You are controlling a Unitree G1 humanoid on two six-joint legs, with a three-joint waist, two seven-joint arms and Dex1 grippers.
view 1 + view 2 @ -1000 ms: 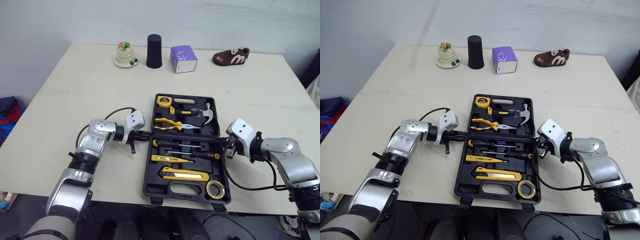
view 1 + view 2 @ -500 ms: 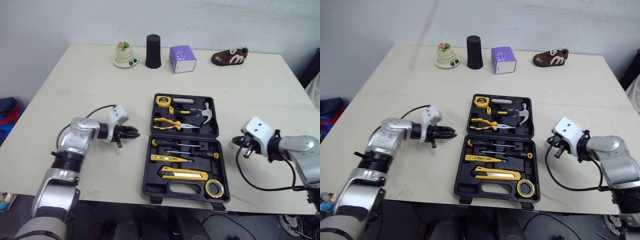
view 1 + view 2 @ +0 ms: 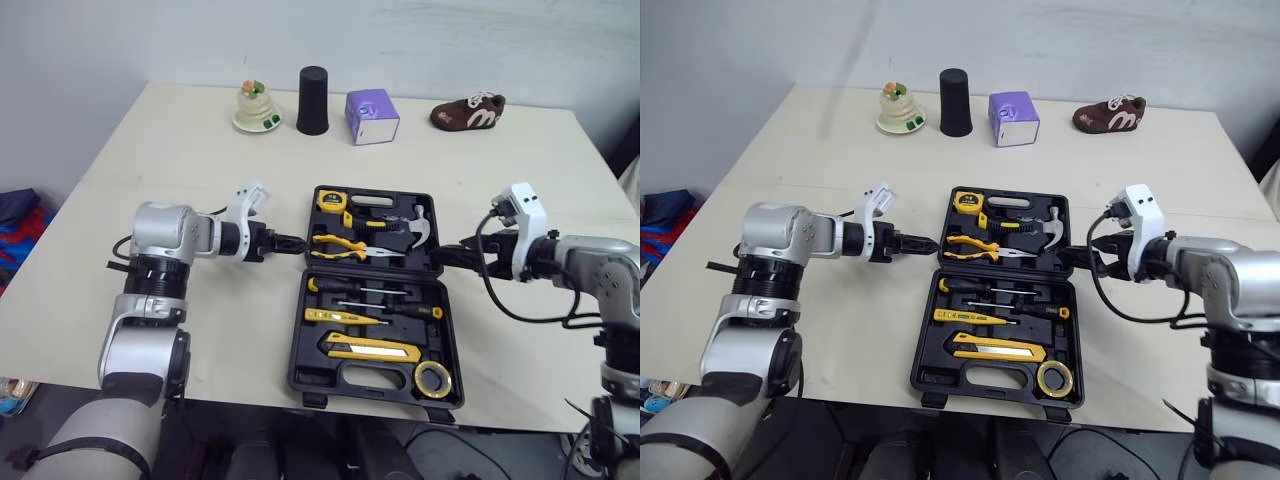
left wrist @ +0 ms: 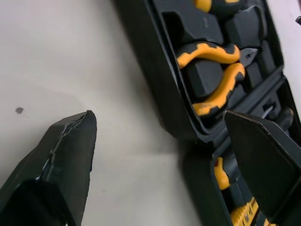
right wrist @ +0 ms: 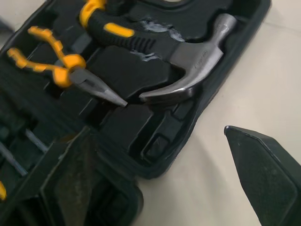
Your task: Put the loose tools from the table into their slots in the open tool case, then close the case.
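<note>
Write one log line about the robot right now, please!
tool case: open, tools slotted | left gripper: open, beside far half's left edge | right gripper: open, beside far half's right edge

My left end effector point(image 4: 157, 115) is spread wide above the beige surface point(image 4: 70, 56), its tips framing the open tool case's point(image 4: 162, 89) edge, where yellow-handled pliers point(image 4: 217, 70) lie slotted.
</note>
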